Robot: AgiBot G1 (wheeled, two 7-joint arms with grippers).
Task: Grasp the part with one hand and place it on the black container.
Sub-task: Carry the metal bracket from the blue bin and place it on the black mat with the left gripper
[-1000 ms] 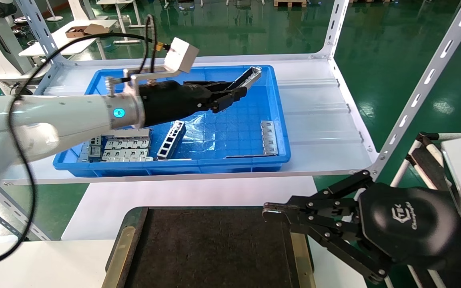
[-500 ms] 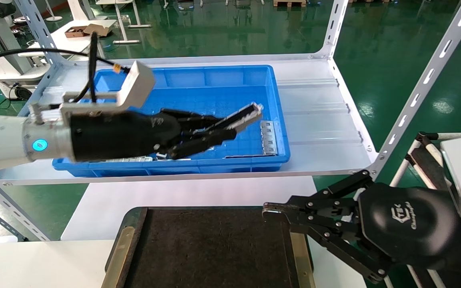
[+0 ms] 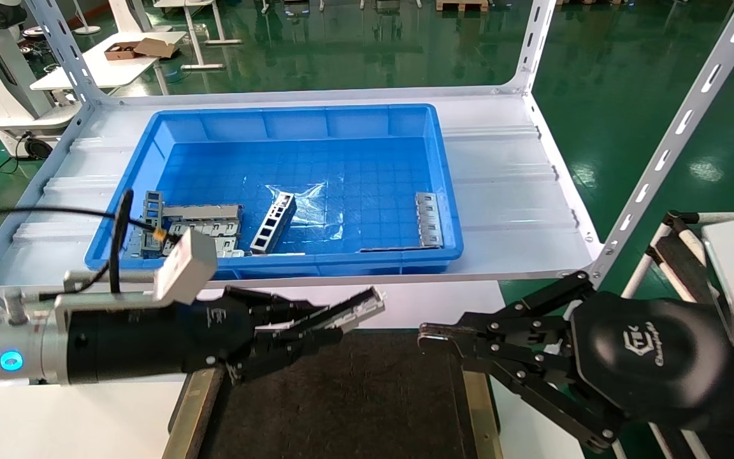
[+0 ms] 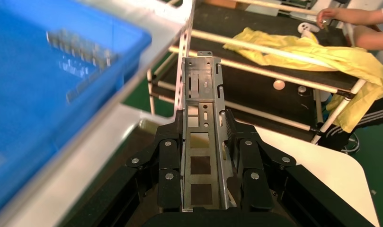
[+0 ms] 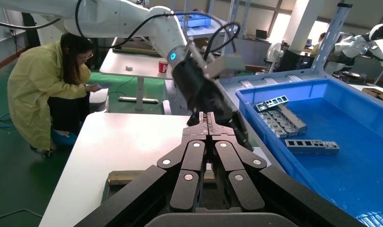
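Observation:
The part (image 3: 357,305), a slim shiny silver channel, sticks out from my left gripper (image 3: 332,323), which is shut on it. It hangs tilted high above the middle of the far edge of the black container (image 3: 354,401), a flat felt tray with brass side strips. In the left wrist view the part (image 4: 199,90) lies lengthwise between the black fingers (image 4: 169,151) of the left gripper (image 4: 203,120). My right gripper (image 3: 429,335) is shut and empty above the container's far right corner; the right wrist view shows this right gripper (image 5: 208,121) with its pads pressed together.
The large blue bin (image 3: 451,210) stands on the white shelf behind the container. It holds a grey ladder-like frame (image 3: 273,223), a flat plate with cutouts (image 3: 429,220) and a pile of similar pieces (image 3: 195,231). White shelf posts (image 3: 673,134) rise at the right.
My left arm has come out of the blue bin with the part, dropping and pulling back to the container's far edge. The right arm has not moved.

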